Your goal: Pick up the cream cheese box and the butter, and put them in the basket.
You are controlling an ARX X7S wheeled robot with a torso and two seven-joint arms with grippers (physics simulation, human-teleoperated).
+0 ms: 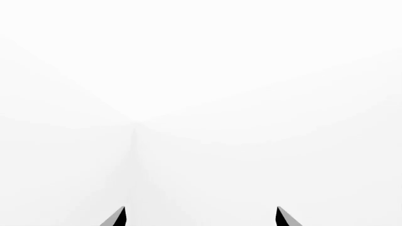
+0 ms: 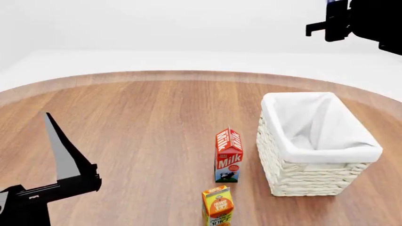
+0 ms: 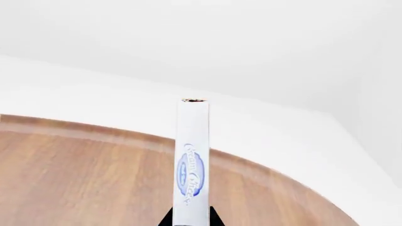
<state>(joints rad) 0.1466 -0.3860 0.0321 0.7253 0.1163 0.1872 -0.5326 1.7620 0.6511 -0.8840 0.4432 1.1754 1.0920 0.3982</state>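
Table (image 2: pixel 138 122) carrying basket (image 2: pixel 312 186) toward right edge; milk carton (image 2: pixel 229 155) standing just left of it; right gripper (image 3: pixel 189 221) clamping cream cheese box (image 3: pixel 191 160) edge-on, raised; left gripper (image 1: pixel 201 217) jaws sitting apart, gripping nothing.

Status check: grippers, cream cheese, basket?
Right gripper shut on cream cheese box, raised. Left gripper open, empty. Basket empty; butter not in view. Milk carton beside basket.
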